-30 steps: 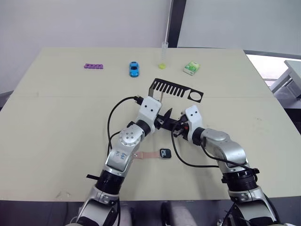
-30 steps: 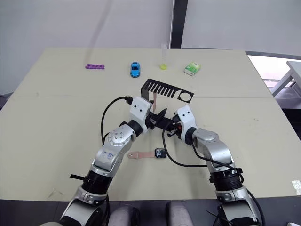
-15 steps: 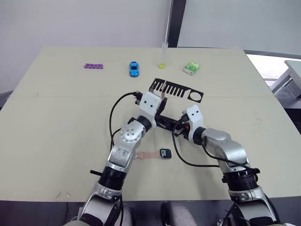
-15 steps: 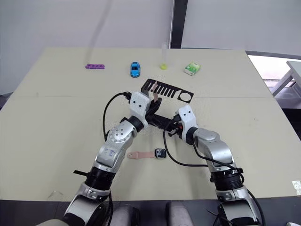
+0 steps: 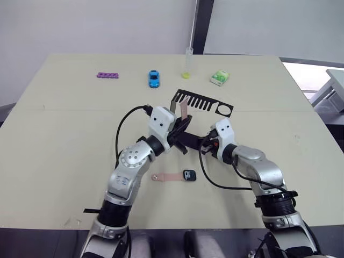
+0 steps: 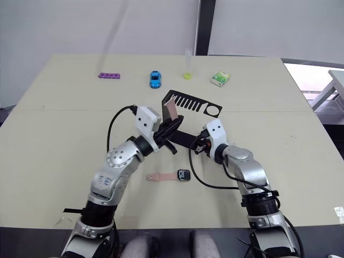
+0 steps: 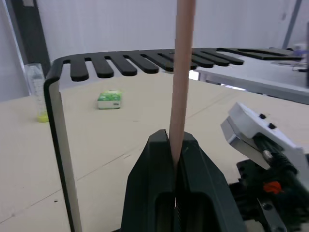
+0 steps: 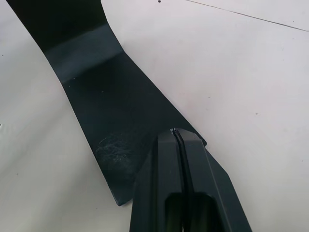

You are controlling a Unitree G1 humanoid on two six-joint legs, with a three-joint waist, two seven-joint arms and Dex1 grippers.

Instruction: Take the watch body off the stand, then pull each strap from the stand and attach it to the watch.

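1 strap (image 7: 181, 77) pinched in left gripper (image 7: 174, 140); right gripper (image 8: 179, 137) pressed together on stand (image 8: 111, 130).

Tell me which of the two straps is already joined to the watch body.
The strap lying flat on the table, beside the watch body; the other strap is in the left gripper.

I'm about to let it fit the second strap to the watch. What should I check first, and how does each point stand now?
1. Left gripper shut on the second strap: ok.
2. Strap free of the stand slots: cannot tell.
3. Right gripper pressed shut on the stand's base: ok.
4. Watch body flat on the table, first strap attached: ok.
5. Open side of the watch body unobstructed: ok.
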